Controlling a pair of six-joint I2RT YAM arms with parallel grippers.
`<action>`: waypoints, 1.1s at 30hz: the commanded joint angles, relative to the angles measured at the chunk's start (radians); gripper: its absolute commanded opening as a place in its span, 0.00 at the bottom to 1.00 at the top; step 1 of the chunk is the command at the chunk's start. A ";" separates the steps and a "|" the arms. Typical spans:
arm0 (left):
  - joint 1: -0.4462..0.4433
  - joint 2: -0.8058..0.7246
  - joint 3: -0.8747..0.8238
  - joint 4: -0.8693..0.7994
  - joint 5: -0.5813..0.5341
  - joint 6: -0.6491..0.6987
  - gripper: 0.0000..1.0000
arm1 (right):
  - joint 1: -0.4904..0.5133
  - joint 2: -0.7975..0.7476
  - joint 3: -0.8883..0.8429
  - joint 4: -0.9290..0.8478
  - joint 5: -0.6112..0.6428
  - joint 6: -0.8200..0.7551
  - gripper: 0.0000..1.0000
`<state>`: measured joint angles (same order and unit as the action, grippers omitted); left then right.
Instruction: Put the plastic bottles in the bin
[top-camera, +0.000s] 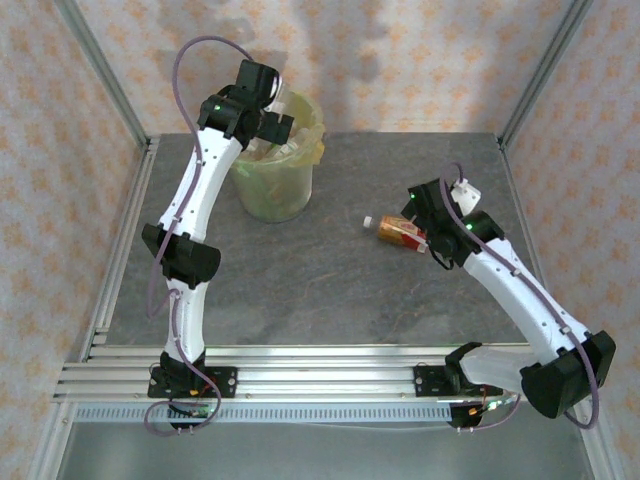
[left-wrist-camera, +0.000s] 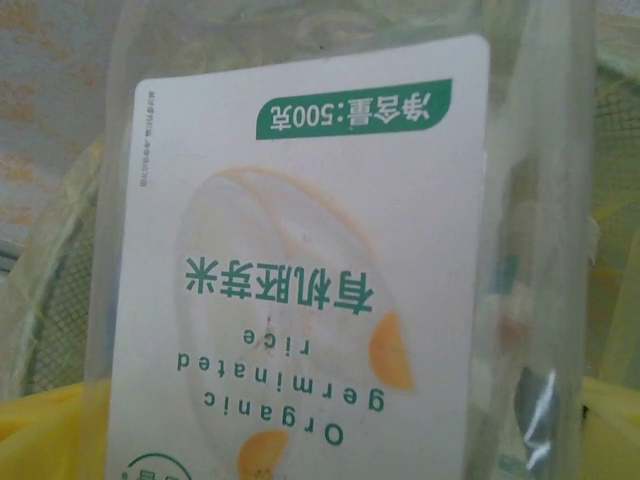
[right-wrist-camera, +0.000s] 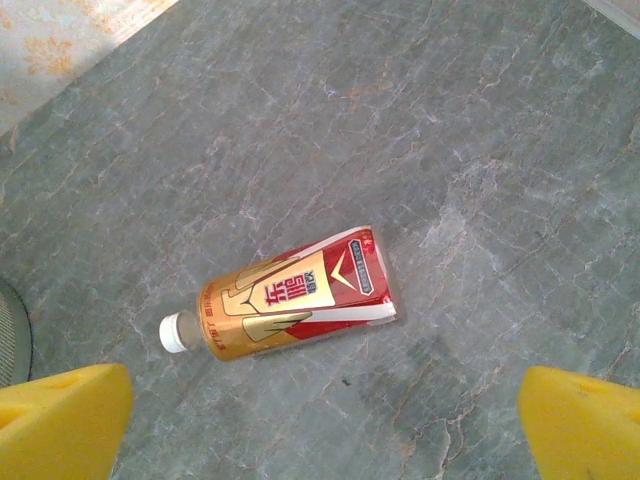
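Right wrist view: right gripper (right-wrist-camera: 322, 425), jaws spread wide, hovers above the red-and-gold bottle (right-wrist-camera: 285, 300) lying on the table (right-wrist-camera: 450, 130), well apart from the bin (top-camera: 270, 190). The bottle's long axis runs between the pads, so turning the wrist should let them close across its body. Left gripper (left-wrist-camera: 325, 440), likewise spread, hangs over the bin.

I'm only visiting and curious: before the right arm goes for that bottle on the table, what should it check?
1. Bottle lies alone on the table: ok.
2. Right tool open: ok, fingers wide apart.
3. Right tool lined up: not ok, bottle lies lengthwise between the fingers.
4. Bin upright, bag open: ok.
5. Left tool free of the rice bottle: cannot tell.
6. Way into bin free: not ok, left arm hangs over it.
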<state>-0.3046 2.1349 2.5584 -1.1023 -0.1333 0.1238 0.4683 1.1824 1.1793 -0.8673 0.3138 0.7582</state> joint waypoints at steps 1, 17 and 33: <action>0.010 -0.045 0.035 0.046 0.015 -0.013 1.00 | 0.001 0.027 0.025 0.007 -0.002 -0.017 0.99; 0.009 -0.088 -0.023 0.064 0.060 0.071 1.00 | -0.010 0.207 0.367 0.176 -0.368 -0.273 0.99; 0.010 -0.144 -0.171 0.182 0.094 0.100 1.00 | -0.019 1.073 1.603 0.068 -0.767 -0.328 0.99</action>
<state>-0.3046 2.0392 2.3970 -0.9718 -0.0547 0.1936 0.4549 2.1750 2.6293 -0.7486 -0.3511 0.4400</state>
